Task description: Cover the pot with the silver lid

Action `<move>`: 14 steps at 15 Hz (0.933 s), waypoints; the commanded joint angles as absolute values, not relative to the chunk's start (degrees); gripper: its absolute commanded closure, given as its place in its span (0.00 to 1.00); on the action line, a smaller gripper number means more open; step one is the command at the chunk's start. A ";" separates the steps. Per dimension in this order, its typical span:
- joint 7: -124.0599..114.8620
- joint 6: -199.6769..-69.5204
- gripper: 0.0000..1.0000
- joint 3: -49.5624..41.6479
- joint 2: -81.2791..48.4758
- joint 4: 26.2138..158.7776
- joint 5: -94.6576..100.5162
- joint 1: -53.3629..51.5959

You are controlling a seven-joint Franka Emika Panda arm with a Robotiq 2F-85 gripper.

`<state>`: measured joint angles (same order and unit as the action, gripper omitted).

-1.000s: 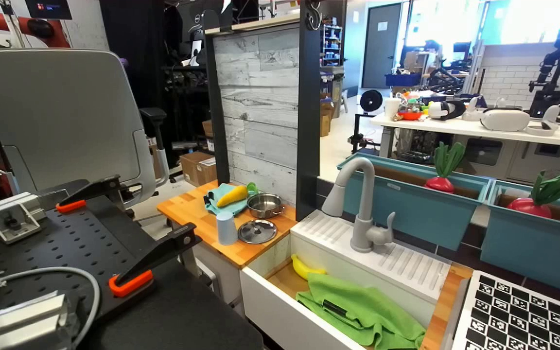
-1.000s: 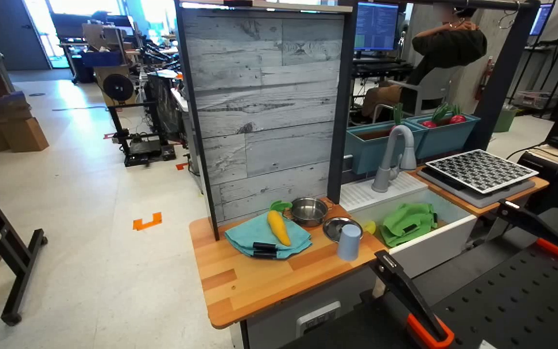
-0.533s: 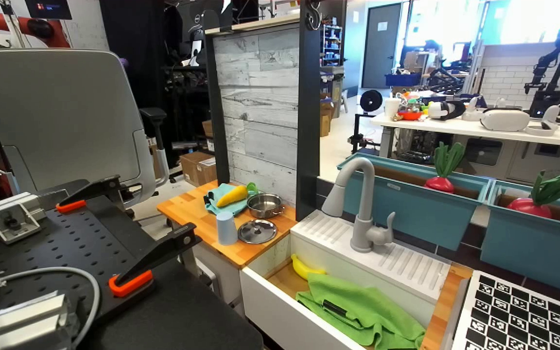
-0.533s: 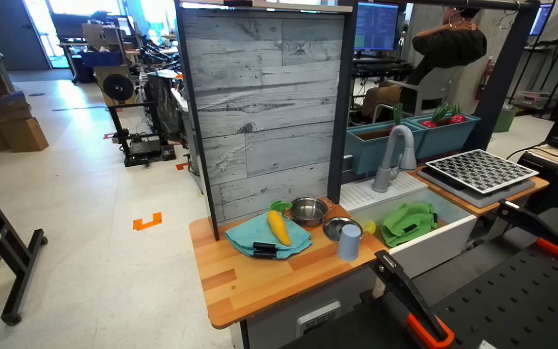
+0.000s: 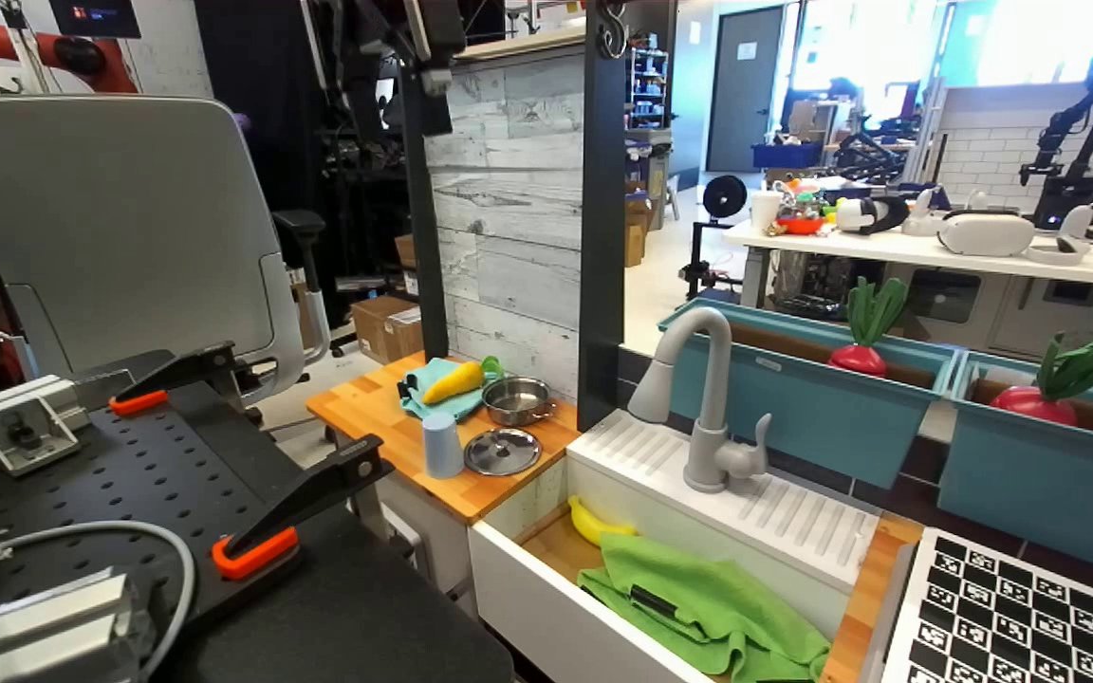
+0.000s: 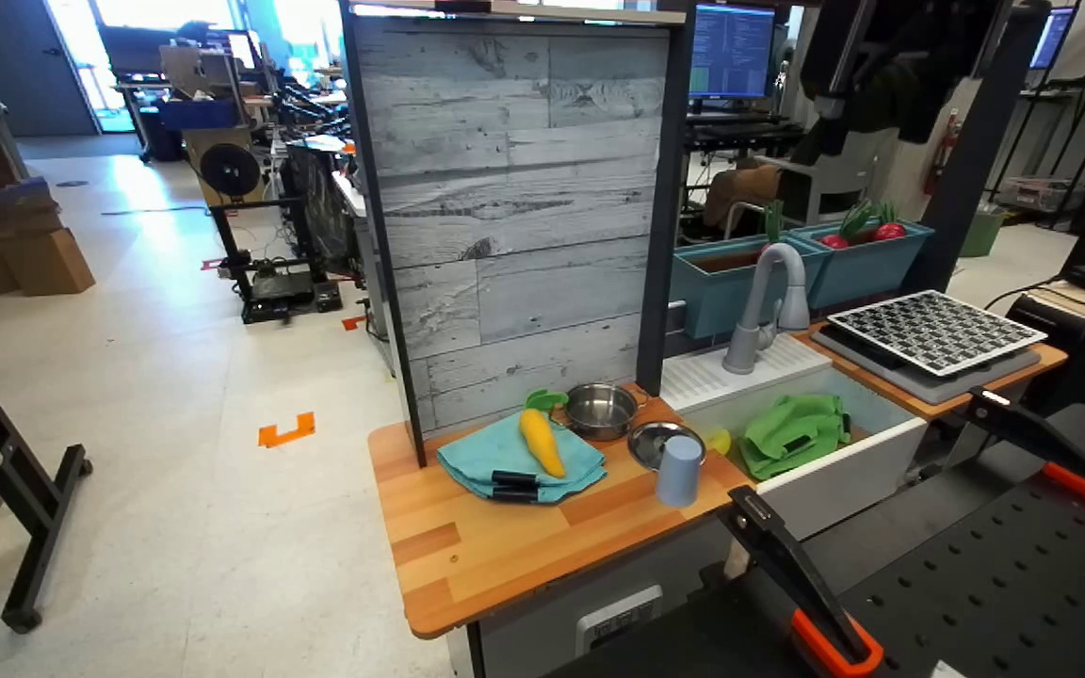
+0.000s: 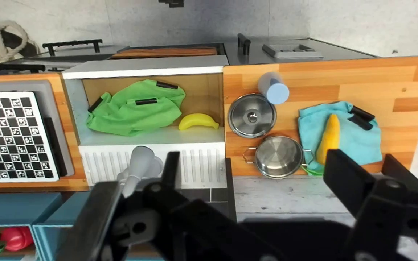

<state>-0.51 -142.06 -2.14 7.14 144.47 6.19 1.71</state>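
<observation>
The silver lid (image 7: 243, 121) lies flat, knob up, on the wooden counter (image 7: 368, 85); it also shows in both exterior views (image 5: 503, 452) (image 6: 648, 443). The pot (image 7: 279, 157), low and silvery with two wire handles, stands uncovered beside the lid, near the panel; it shows in both exterior views (image 5: 517, 401) (image 6: 601, 411). It looks empty. My gripper (image 7: 253, 154) is open, with nothing between its fingers, high above the counter. Its dark lower part shows at the top edge in both exterior views (image 5: 418, 66) (image 6: 882, 80).
A blue-grey cup (image 7: 274, 90) stands close to the lid. A teal cloth with a yellow toy vegetable (image 7: 330, 136) lies beside the pot. A wood-look panel (image 6: 514, 217) rises behind it. The sink (image 5: 546, 588) holds a green cloth and toy banana; a faucet (image 5: 713, 379) stands behind.
My gripper has come into view from above at the top of both exterior views. The lid, pot, cup and cloth have not moved.
</observation>
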 commanded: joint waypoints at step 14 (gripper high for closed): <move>2.08 -160.12 0.00 -1.99 -31.78 127.47 6.54 2.31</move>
<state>0.22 -158.06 -2.78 -24.59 132.86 7.72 2.06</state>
